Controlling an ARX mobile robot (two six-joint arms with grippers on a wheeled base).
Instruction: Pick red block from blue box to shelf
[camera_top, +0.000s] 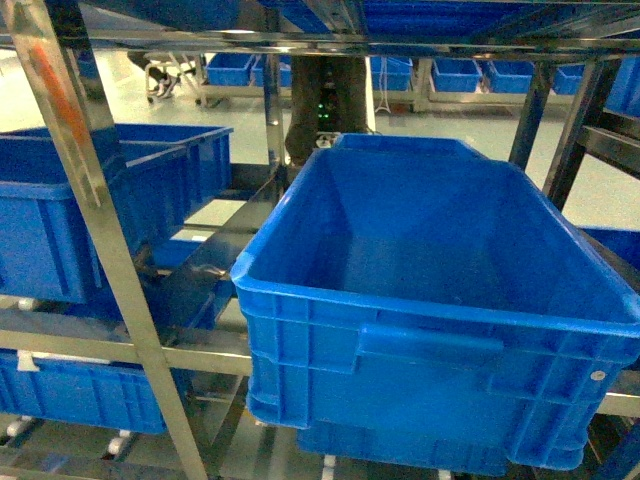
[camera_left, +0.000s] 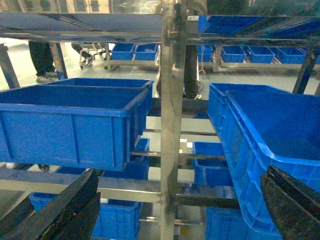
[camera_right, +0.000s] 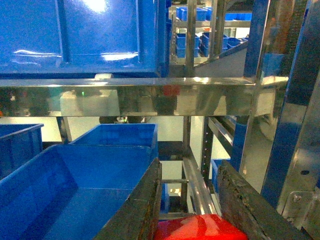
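The red block (camera_right: 200, 229) is glossy and sits clamped between the two dark fingers of my right gripper (camera_right: 190, 165), low in the right wrist view. That gripper is inside the shelf (camera_right: 150, 97), under a shiny steel rail. My left gripper (camera_left: 180, 172) is open, its fingers far apart with nothing between them, facing a steel upright of the shelf (camera_left: 172, 100). The head view shows the shelf (camera_top: 100, 250) close up, and neither gripper appears in it. The blue box is in view.
A large blue ribbed crate (camera_top: 430, 300) fills the shelf tier ahead, with another crate (camera_top: 80, 210) to its left. More crates stand beside the right gripper (camera_right: 65, 185) and on the tier above (camera_right: 80, 35). Steel uprights stand close on the right (camera_right: 295, 125).
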